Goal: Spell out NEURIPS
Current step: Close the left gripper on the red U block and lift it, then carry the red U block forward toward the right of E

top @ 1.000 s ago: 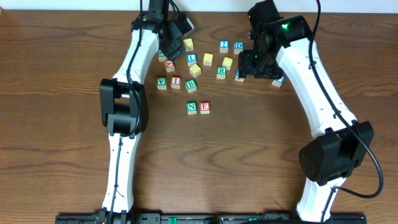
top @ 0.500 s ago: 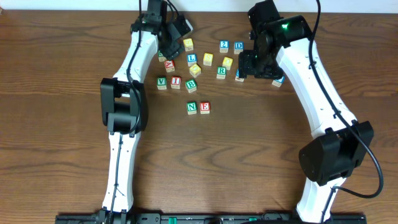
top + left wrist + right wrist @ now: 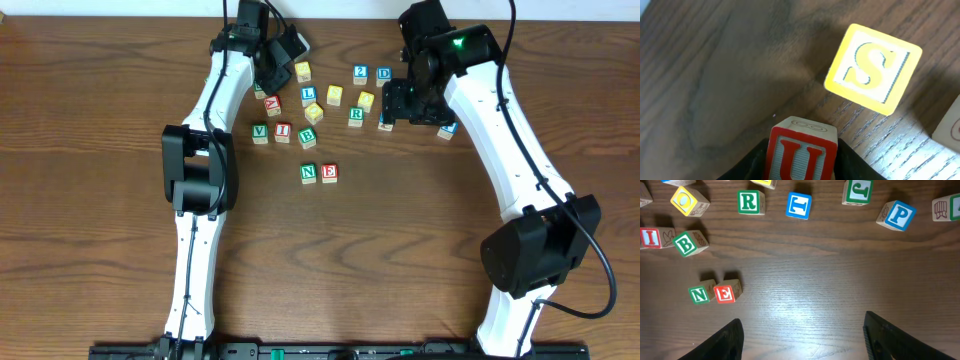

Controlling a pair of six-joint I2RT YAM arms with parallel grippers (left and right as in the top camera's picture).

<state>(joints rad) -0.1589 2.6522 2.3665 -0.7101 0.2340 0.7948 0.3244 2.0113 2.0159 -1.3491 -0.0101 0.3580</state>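
In the left wrist view my left gripper [image 3: 802, 167] is closing on the red U cube [image 3: 802, 152], a black finger against each side of it, just above the wood. The yellow S cube [image 3: 872, 70] lies close beyond it. From overhead the left gripper [image 3: 272, 72] is at the back of the cluster and hides the U cube. The green N cube [image 3: 308, 172] and red E cube [image 3: 329, 172] sit side by side nearer the front. R [image 3: 750, 201], I [image 3: 650, 237] and blue P [image 3: 898, 215] lie loose. My right gripper [image 3: 802, 335] hangs open and empty over bare wood.
Other letter cubes are scattered at the back: V [image 3: 260, 131], B [image 3: 307, 137], L [image 3: 308, 95], a blue T [image 3: 799, 205], a green J [image 3: 858, 190], a 2 [image 3: 360, 72] and D [image 3: 384, 74]. The table's back edge is close behind them.
My left gripper has been closing from wide open onto the U cube. The right arm has barely moved, and the cubes on the table are where they were.
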